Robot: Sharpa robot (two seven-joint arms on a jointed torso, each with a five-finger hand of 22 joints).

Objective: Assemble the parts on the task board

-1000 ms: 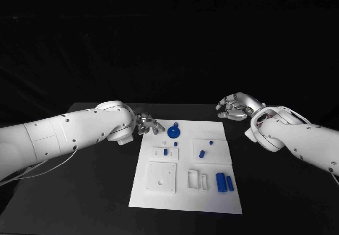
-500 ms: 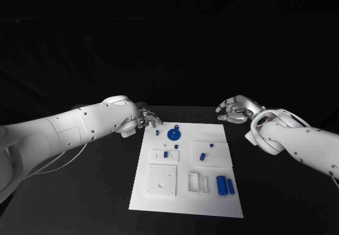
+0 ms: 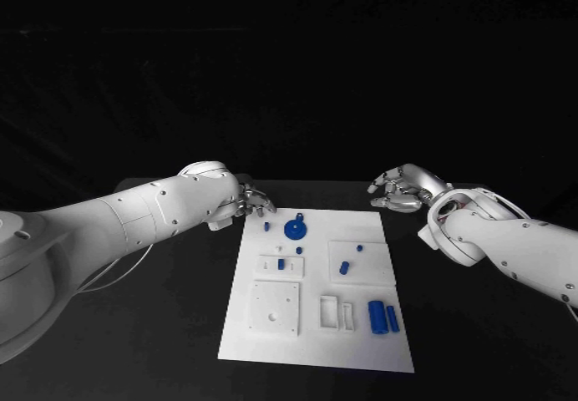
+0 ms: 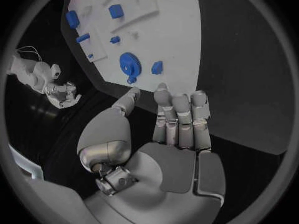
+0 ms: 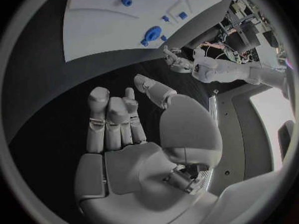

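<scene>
The task board (image 3: 316,284) lies in the middle of the black table (image 3: 144,334), its long side going away from the robot. On its far end there is a round blue gear (image 3: 295,228) with a small blue piece (image 3: 266,225) just beside it, toward the left arm. A little nearer, a short blue peg (image 3: 282,263) stands in a small raised white block, and another blue peg (image 3: 345,267) is on the square plate on the right part of the board. Near the front edge, two blue cylinders (image 3: 383,315) lie side by side, touching or almost touching. A white square plate with a hole (image 3: 275,306) lies at the front left part of the board.

The left hand (image 3: 250,203) hangs above the table at the far left corner of the board, near the small blue piece but not touching it. In the left wrist view its fingers (image 4: 181,115) are bent side by side, the thumb is apart, and nothing is between them.

The right hand (image 3: 403,189) is off the board, beyond its far right corner. It holds nothing; its fingers (image 5: 112,117) seem a little bent, though the angle makes this hard to judge.
</scene>
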